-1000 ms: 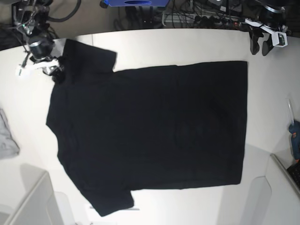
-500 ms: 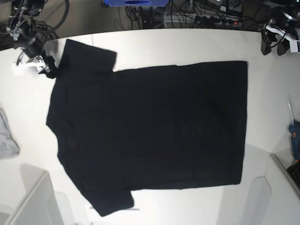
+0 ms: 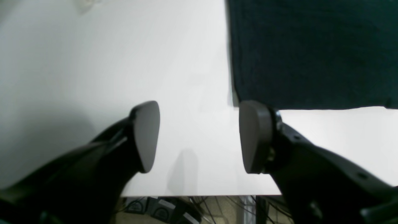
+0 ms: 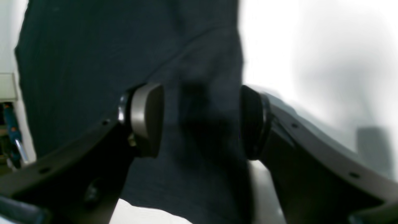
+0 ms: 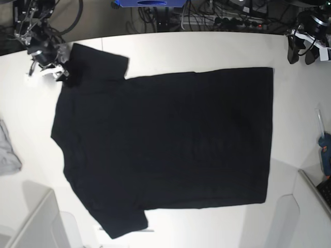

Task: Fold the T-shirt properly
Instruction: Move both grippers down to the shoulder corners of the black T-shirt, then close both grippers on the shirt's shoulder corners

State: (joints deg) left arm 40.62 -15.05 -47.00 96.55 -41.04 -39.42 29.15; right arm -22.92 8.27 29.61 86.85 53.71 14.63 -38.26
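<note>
While the T-shirt lies spread flat and plain side up across the middle of the white tabletop, its hem faces the tabletop's right edge in the base view and its sleeves point to the far and near edges. We see our right tool at the far sleeve, near the far left corner, its jaws standing apart over the black fabric without pinching it. Our left tool hangs open above bare tabletop by the far right corner, just off the shirt's hem corner and not touching it. A small grey cloth rests at the left edge, and a blue object sits at the right edge.
</note>
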